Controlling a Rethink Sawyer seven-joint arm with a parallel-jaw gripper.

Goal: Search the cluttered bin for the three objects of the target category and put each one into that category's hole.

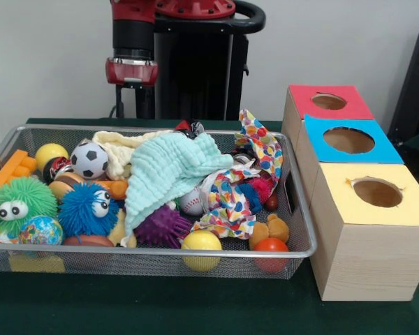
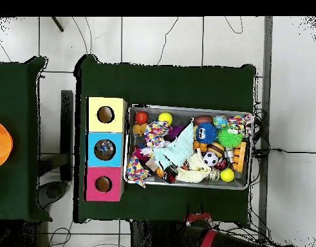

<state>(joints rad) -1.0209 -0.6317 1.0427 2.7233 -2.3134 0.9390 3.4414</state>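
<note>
While the arm stands drawn back behind the cluttered bin [image 1: 153, 259], its black fingers show below the red wrist ring, and the pincer is released. No crushed bottle is visible in either view; in my judgement any targets lie buried, most likely beneath the mint cloth [image 1: 169, 171] and the patterned cloth [image 1: 232, 199] draped over the toys, which must be shifted first. The three boxes [image 1: 366, 223] with yellow, blue and red tops sit on the counter [image 1: 195, 310], just beside the bin's end, presumably to keep transfers short.
</note>
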